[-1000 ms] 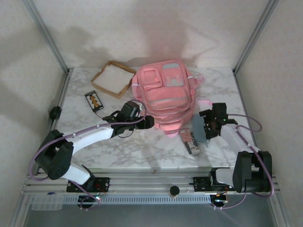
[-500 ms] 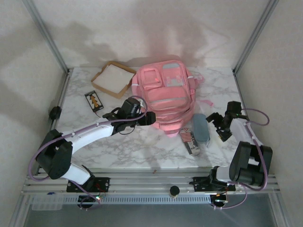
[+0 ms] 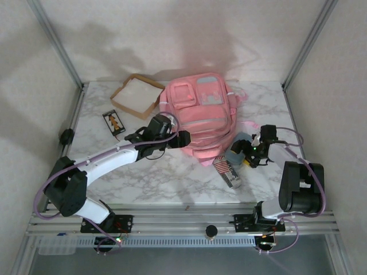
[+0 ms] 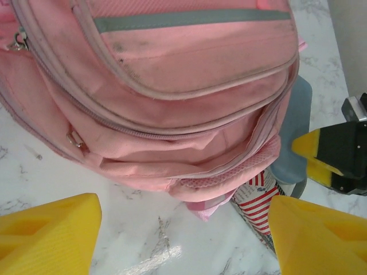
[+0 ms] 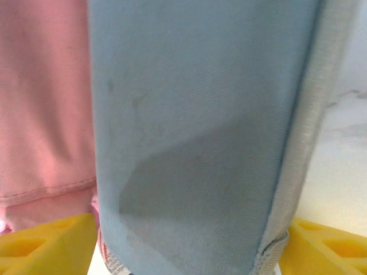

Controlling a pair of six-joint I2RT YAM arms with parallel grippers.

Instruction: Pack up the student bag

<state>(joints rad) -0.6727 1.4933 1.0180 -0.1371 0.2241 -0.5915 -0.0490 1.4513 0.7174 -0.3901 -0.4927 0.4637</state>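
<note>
The student bag (image 3: 198, 117) lies flat in the middle of the table, pink, with zip pockets and a pale panel. My left gripper (image 3: 182, 139) stands open at its near-left edge. In the left wrist view its yellow fingers (image 4: 46, 235) straddle bare marble below the student bag (image 4: 172, 86), with nothing between them. A blue-grey pouch (image 3: 237, 150) lies at the bag's right side, and my right gripper (image 3: 246, 150) is closing on it. In the right wrist view the pouch (image 5: 200, 126) spans the whole gap of that gripper (image 5: 189, 246). A red-and-white striped pouch (image 3: 227, 171) lies just in front.
An open cardboard box (image 3: 137, 95) sits at the back left, with a small dark card (image 3: 114, 121) in front of it. Metal frame posts stand at both back corners. The striped pouch (image 4: 261, 197) pokes out from under the bag's lower edge.
My right gripper swung in from the right and is closing on the blue-grey pouch, which shifted toward the bag. My left gripper rose a little at the bag's edge.
</note>
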